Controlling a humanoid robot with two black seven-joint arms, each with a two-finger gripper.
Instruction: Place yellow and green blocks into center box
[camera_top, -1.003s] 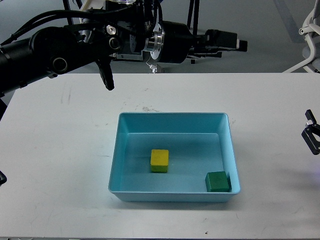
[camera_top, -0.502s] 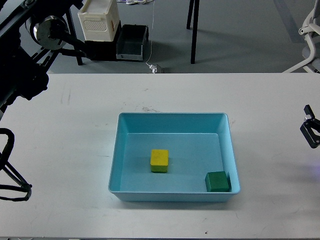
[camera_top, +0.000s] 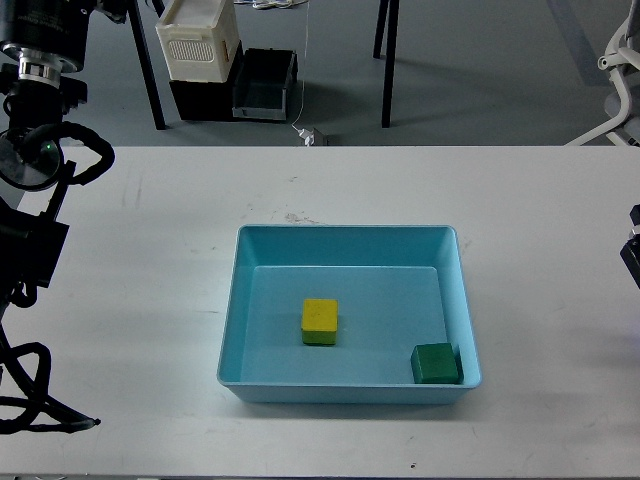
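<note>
The light blue box (camera_top: 340, 233) stands in the middle of the white table. A yellow block (camera_top: 320, 320) lies on the box's floor, a little left of its middle. A green block (camera_top: 435, 362) lies in the box's front right corner. My left arm (camera_top: 30, 170) runs up the left edge of the head view and leaves it at the top; its gripper is out of view. Only a dark sliver of my right gripper (camera_top: 633, 258) shows at the right edge, well away from the box; its fingers cannot be told apart.
The white table (camera_top: 150, 300) spreads on all sides of the box. Behind the table, on the floor, stand a white and black crate stack (camera_top: 215, 60), chair legs (camera_top: 383, 60) and a white chair base (camera_top: 620, 70).
My left arm has swung from across the back of the table over to the left edge, and its gripper has left the view. My right gripper has drawn back to the right edge. The blocks have not moved.
</note>
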